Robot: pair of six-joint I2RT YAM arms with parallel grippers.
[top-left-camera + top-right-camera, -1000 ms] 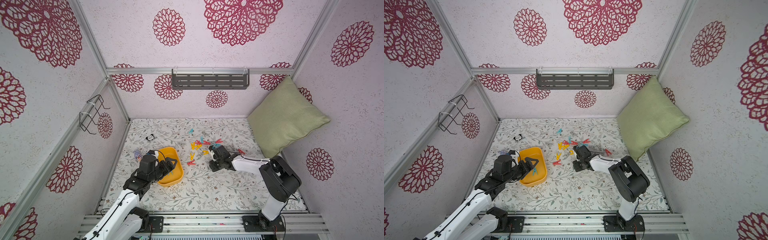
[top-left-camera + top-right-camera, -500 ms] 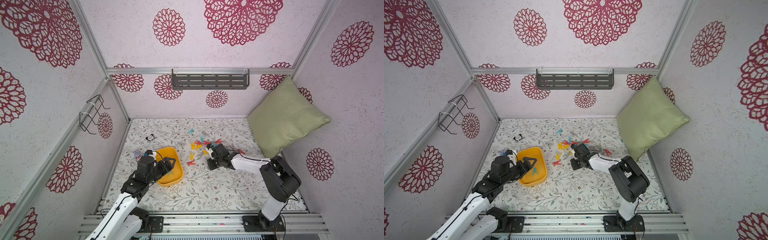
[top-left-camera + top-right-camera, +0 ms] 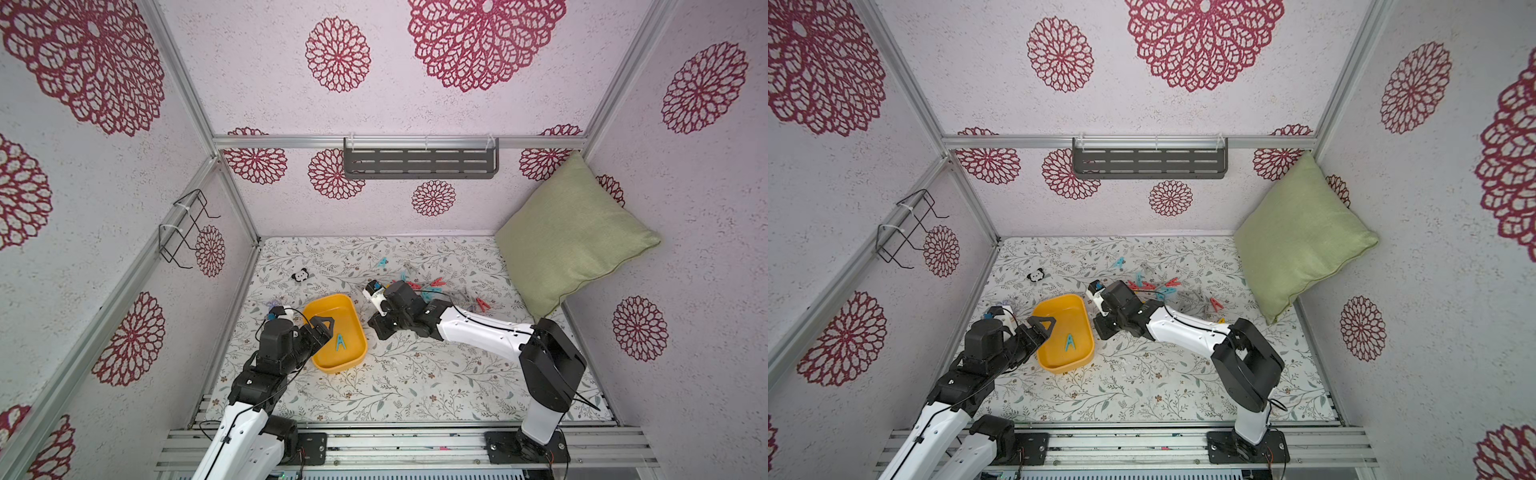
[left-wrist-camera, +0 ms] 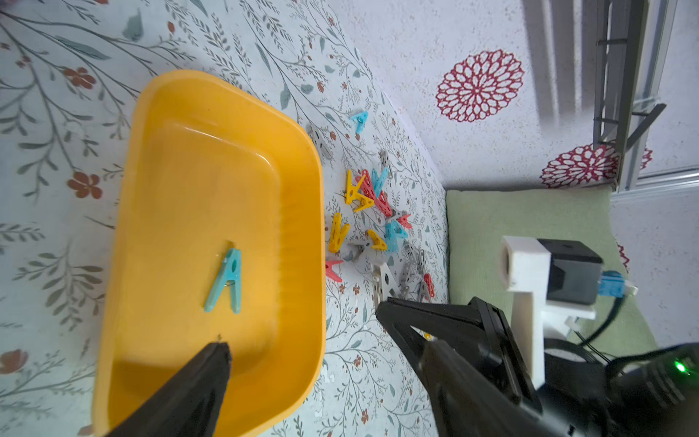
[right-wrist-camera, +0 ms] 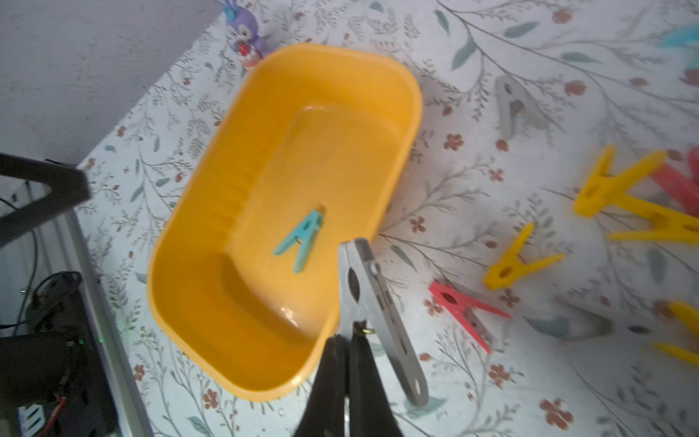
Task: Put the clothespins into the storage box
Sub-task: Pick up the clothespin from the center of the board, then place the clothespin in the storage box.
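Right gripper has swung left off the loose clothespins to just right of the yellow storage box, jaws now pressed together, pinching a grey clothespin near its spring. Left gripper has shifted slightly left and stayed wide open. Right arm lies low, stretched leftward from the near right, wrist tipped down. Left arm rises from the near left, jaws apart and empty at the box's left rim. One teal clothespin lies flat in the box. The loose clothespins scatter on the table to its far right.
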